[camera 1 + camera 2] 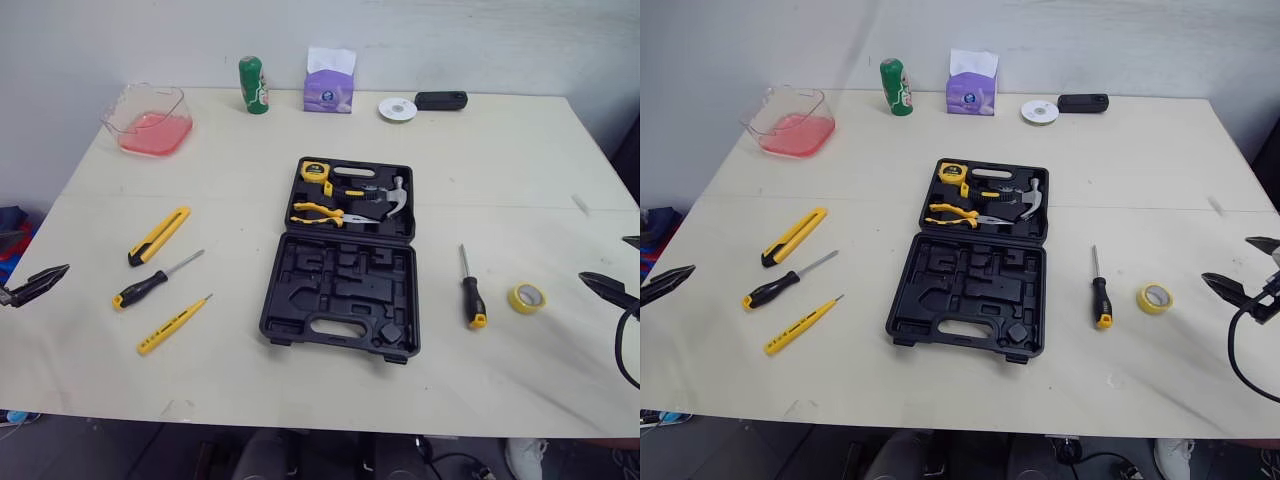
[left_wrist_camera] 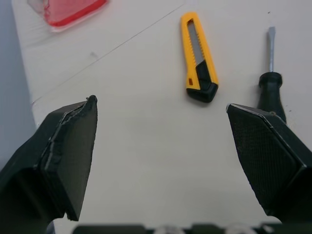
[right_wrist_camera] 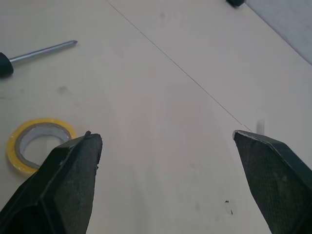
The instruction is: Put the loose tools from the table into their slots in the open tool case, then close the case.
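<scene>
left pincer: my left gripper [image 2: 161,103] is spread wide with nothing between the fingers [image 2: 68,146]. It hangs over the table's left edge and isn't touching anything.
right pincer: same deal for the right gripper [image 3: 163,133], jaws wide apart and empty, out by the right edge just beside the tape roll [image 1: 527,297].
finger look: flat black wedges that taper to a point; the pads have a fine woven-looking texture.
tool case: black moulded plastic case [image 1: 340,300], lying open in the middle of the table [image 1: 500,180]. The near half is all empty recesses plus a handle cutout.
already in the case: yellow tape measure [image 1: 315,169], yellow-handled pliers [image 1: 318,212] and a shiny metal hammer [image 1: 395,197], all in the far half.
loose, left side: yellow and black utility knife [image 1: 158,236], a black-handled screwdriver [image 1: 150,283] with a bare metal shaft, and a slim yellow tester screwdriver [image 1: 175,323]. They lie one behind the other, all angled about the same way, well apart from the case.
loose, right side: a second screwdriver [image 1: 469,290], black grip with a yellow butt, between the case and the yellow ring of tape.
back edge: clear plastic tub [image 1: 150,118] tinted pink at the bottom, green bottle [image 1: 253,85], purple tissue pack [image 1: 330,85], a white disc [image 1: 397,108], and a small black thing [image 1: 440,100] I can't identify.
table surface: pale, matte, smooth, with a thin seam line across it.
</scene>
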`<move>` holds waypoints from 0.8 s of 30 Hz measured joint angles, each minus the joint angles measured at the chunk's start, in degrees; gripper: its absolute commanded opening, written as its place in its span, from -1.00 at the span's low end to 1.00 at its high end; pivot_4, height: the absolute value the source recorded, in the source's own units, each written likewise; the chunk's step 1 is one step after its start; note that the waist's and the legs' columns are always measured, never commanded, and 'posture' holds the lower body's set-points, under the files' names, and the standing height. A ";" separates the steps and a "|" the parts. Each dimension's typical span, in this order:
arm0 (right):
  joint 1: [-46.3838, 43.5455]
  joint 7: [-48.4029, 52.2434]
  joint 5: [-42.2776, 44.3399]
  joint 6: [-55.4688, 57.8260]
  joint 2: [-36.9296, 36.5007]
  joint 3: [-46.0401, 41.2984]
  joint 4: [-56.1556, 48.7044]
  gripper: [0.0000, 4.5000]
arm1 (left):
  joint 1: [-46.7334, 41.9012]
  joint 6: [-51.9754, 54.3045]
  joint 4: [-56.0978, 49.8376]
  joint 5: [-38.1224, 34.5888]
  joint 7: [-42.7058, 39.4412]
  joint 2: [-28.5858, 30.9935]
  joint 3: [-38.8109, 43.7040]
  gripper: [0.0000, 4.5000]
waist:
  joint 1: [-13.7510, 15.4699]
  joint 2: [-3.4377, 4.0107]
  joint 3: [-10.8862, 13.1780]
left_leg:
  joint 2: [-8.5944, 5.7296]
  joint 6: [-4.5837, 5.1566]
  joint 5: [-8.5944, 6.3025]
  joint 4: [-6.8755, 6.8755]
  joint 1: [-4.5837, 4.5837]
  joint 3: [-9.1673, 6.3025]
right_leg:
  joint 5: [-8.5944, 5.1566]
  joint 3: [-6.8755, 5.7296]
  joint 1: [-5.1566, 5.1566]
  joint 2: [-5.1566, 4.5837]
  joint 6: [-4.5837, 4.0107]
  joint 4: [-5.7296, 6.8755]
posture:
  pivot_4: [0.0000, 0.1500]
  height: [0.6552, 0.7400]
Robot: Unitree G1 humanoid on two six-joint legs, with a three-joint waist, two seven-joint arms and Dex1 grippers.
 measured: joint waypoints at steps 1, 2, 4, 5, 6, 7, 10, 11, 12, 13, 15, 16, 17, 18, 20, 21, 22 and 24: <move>0.00 0.29 0.23 0.97 0.00 0.00 -0.88 1.00 | -0.16 0.71 -1.35 -0.03 -0.24 -0.07 -0.47 0.98 | 0.01 0.00 0.00 | 0.00 0.00 0.00 0.00 0.00 0.00 | 0.00 0.00 0.00 0.00 0.00 0.00 | 1.00 1.00; -0.01 0.53 0.57 1.98 0.00 0.03 -1.92 1.00 | -0.45 1.13 -2.21 -0.08 -0.36 -0.20 -0.88 0.98 | 0.01 0.00 0.00 | 0.00 0.00 0.00 0.00 0.00 0.00 | 0.00 0.00 0.00 0.00 0.00 0.00 | 1.00 1.00; -0.02 1.16 1.58 4.55 0.01 0.07 -4.33 1.00 | -1.25 2.14 -4.26 -0.14 -0.44 -0.74 -1.51 0.98 | 0.03 0.00 0.00 | 0.00 0.00 0.00 0.01 0.00 -0.01 | 0.00 0.00 0.00 0.01 0.00 0.01 | 1.00 1.00; -0.01 1.43 1.91 5.41 0.04 0.13 -5.43 1.00 | -1.44 2.66 -5.26 -0.21 -0.49 -0.94 -1.81 0.98 | 0.04 0.00 0.00 | 0.01 0.00 0.00 0.01 0.00 -0.01 | 0.00 0.00 0.00 0.01 0.00 0.01 | 1.00 1.00; 0.03 1.53 2.24 7.02 0.25 0.20 -7.24 1.00 | -1.60 3.74 -6.72 -0.62 -0.62 -1.21 -2.40 0.98 | 0.05 0.00 0.00 | 0.00 0.00 0.00 0.00 0.00 -0.01 | 0.00 0.00 0.00 0.01 0.00 0.00 | 1.00 1.00; 0.04 1.44 2.58 8.00 0.77 0.31 -8.82 1.00 | -1.81 4.60 -8.15 -0.79 -0.65 -1.70 -2.93 0.98 | 0.05 0.00 0.00 | 0.01 0.00 0.00 0.01 0.00 -0.01 | 0.00 0.00 0.01 0.01 0.00 0.00 | 1.00 1.00; 0.12 0.79 3.09 10.87 3.48 2.39 -14.53 1.00 | -2.54 7.17 -13.24 -1.23 -0.47 -4.42 -5.55 0.98 | 0.03 0.00 0.00 | 0.04 0.00 0.00 0.05 0.00 0.00 | 0.00 0.02 0.02 0.05 -0.01 0.01 | 1.00 1.00; 0.15 0.68 3.09 11.23 4.54 2.97 -16.00 1.00 | -2.72 7.94 -14.61 -1.31 -0.24 -5.29 -6.38 0.98 | 0.05 0.00 0.00 | 0.06 0.00 0.01 0.07 -0.03 0.00 | 0.00 0.02 0.01 0.07 -0.01 0.02 | 1.00 1.00; 0.23 0.36 3.05 11.57 5.23 3.45 -16.99 1.00 | -3.14 8.86 -15.51 -1.33 0.12 -6.08 -7.28 0.98 | 0.13 0.00 0.00 | 0.06 0.00 0.01 0.08 -0.03 -0.01 | 0.01 0.02 0.01 0.07 -0.01 0.02 | 1.00 1.00; 0.19 -0.07 3.02 11.90 5.86 3.98 -17.98 0.88 | -3.76 9.78 -16.68 -1.36 0.58 -6.99 -8.03 0.87 | 0.17 0.00 0.00 | 0.06 0.00 0.01 0.12 -0.05 -0.01 | 0.01 0.02 0.01 0.08 -0.01 0.02 | 1.00 1.00; -0.11 -0.95 3.04 12.33 7.82 4.94 -20.09 0.58 | -5.63 12.14 -20.00 -2.22 1.21 -9.50 -10.01 0.59 | 0.25 -0.01 -0.01 | 0.07 0.00 0.01 0.23 -0.07 -0.02 | 0.01 0.02 0.04 0.10 0.00 0.03 | 1.00 1.00; -0.43 -1.37 3.04 12.48 8.80 5.53 -21.03 0.38 | -6.58 13.36 -21.72 -2.79 1.42 -10.72 -11.21 0.39 | 0.29 -0.01 -0.01 | 0.08 0.00 0.01 0.27 -0.08 -0.02 | 0.02 0.02 0.05 0.10 0.01 0.03 | 1.00 1.00; -0.53 -1.60 3.00 12.63 8.98 6.04 -21.41 0.17 | -7.19 13.91 -22.28 -2.90 1.76 -11.32 -11.84 0.18 | 0.34 -0.01 -0.01 | 0.07 0.00 0.01 0.28 -0.08 -0.02 | 0.03 0.03 0.05 0.10 0.01 0.04 | 1.00 1.00; -0.69 -1.74 2.95 12.94 9.31 6.89 -22.31 -0.03 | -7.90 14.73 -23.32 -2.81 2.55 -12.02 -12.87 0.02 | 0.37 -0.02 -0.01 | 0.08 0.00 0.01 0.29 -0.09 -0.03 | 0.03 0.03 0.05 0.12 0.01 0.04 | 1.00 1.00; -1.87 -2.73 2.07 13.02 10.53 8.32 -22.90 -0.47 | -10.24 16.50 -24.97 -2.03 5.02 -14.13 -15.22 -0.41 | 0.56 -0.02 -0.01 | 0.08 0.00 0.01 0.34 -0.08 -0.03 | 0.03 0.03 0.08 0.13 0.01 0.04 | 1.00 1.00; -2.54 -3.26 1.16 12.68 11.19 9.59 -23.12 -0.71 | -11.38 17.51 -26.25 -1.40 6.28 -15.32 -17.02 -0.63 | 0.81 -0.02 -0.01 | 0.08 0.00 0.01 0.36 -0.08 -0.04 | 0.04 0.03 0.09 0.14 0.01 0.05 | 1.00 1.00; -2.91 -3.61 0.44 12.14 11.65 10.67 -23.28 -0.94 | -12.04 18.19 -27.26 -0.93 7.04 -16.26 -18.41 -0.83 | 0.84 -0.02 -0.01 | 0.09 0.00 0.01 0.36 -0.08 -0.02 | 0.04 0.05 0.08 0.15 0.01 0.04 | 1.00 1.00; -3.79 -4.58 -1.35 11.75 12.54 12.61 -23.06 -1.00 | -13.78 19.60 -28.06 0.62 8.98 -17.87 -21.09 -0.99 | 0.92 -0.02 -0.01 | 0.12 0.00 0.01 0.37 -0.09 -0.02 | 0.04 0.06 0.08 0.19 0.01 0.03 | 1.00 1.00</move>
